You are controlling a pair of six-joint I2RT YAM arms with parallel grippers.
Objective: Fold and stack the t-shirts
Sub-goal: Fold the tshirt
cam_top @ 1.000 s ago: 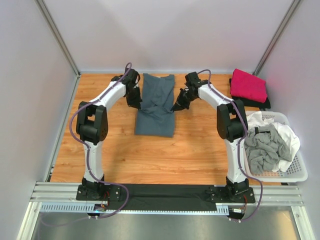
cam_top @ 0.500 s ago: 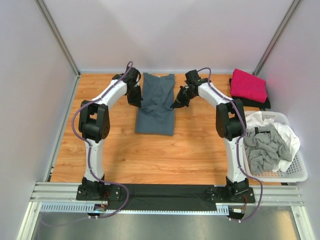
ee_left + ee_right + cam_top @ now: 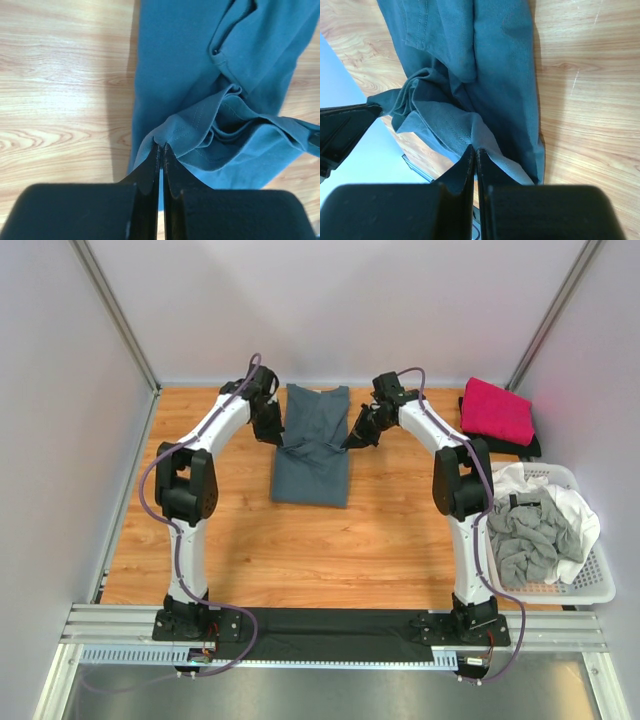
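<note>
Since the slate blue-grey t-shirt [image 3: 312, 465] is judged limp and light, its side edges are pinched by left gripper [image 3: 160, 146] and right gripper [image 3: 474, 150]; stitched hems are judged the surest hold

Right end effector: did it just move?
Yes. The right end effector, shut on the blue-grey t-shirt, shifted toward the far side, nearer level with the magenta t-shirt.

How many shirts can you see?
5. The blue-grey shirt lies mid-table, the pink shirt sits folded at far right atop the black shirt, and the white shirt and grey shirt fill the basket. More may hide underneath.
</note>
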